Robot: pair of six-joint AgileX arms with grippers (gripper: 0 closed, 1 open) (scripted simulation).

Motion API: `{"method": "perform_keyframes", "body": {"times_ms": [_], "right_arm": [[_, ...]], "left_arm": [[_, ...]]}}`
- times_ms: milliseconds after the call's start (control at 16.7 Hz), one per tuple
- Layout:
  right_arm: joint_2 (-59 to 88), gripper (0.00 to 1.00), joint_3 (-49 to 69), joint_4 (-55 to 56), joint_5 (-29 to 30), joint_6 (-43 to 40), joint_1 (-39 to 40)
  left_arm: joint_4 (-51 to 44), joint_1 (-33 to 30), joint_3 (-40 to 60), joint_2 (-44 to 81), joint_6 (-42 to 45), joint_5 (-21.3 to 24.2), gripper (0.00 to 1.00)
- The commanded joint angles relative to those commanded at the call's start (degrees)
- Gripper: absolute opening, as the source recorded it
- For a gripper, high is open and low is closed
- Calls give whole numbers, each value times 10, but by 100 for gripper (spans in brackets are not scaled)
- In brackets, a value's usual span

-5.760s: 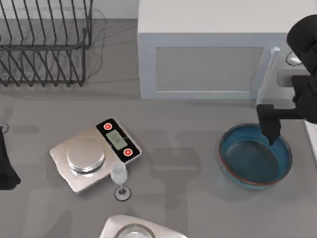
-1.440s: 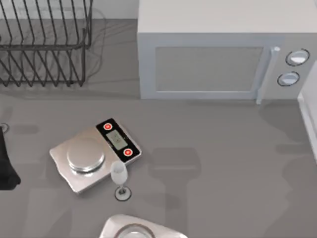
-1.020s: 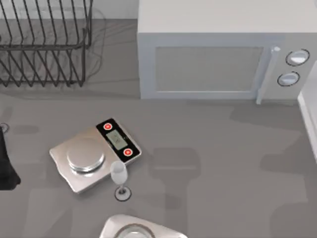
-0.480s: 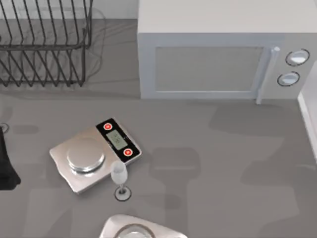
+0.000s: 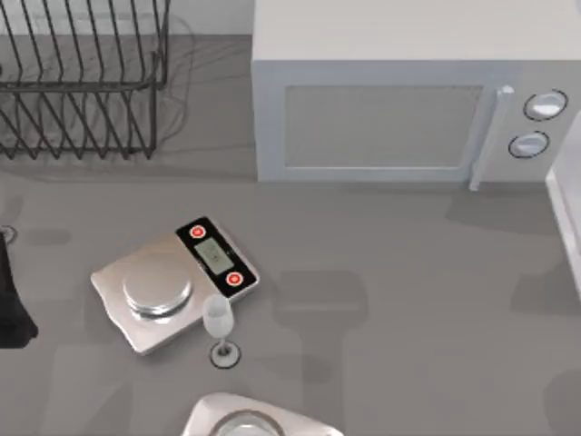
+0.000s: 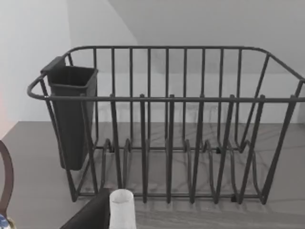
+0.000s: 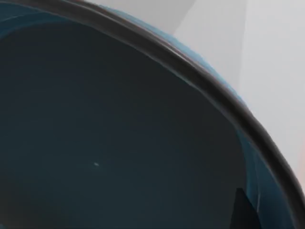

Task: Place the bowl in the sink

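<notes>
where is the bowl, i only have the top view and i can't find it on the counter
Observer: The right wrist view has the bowl right up against the camera, looking into its dark teal inside.
Operator: is it in the sink
Observer: I cannot tell. Past its dark rim that view has just a plain pale surface, nothing I can call a sink.
Operator: what's the left wrist looking at
Observer: It faces the dish rack side-on, and a dark cutlery holder hangs at one end of it.
</notes>
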Motion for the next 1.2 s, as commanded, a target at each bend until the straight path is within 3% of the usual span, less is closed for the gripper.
{"method": "perform_keyframes", "body": {"times_ms": [420, 840, 1200], "right_arm": [[220, 0, -40, 266, 4, -2, 2], [252, 0, -47, 299, 5, -2, 4], [252, 45, -47, 299, 5, -2, 4]], "left_arm": [[0, 0, 0, 0, 0, 0, 100], [0, 0, 0, 0, 0, 0, 100], [0, 0, 0, 0, 0, 0, 100]]}}
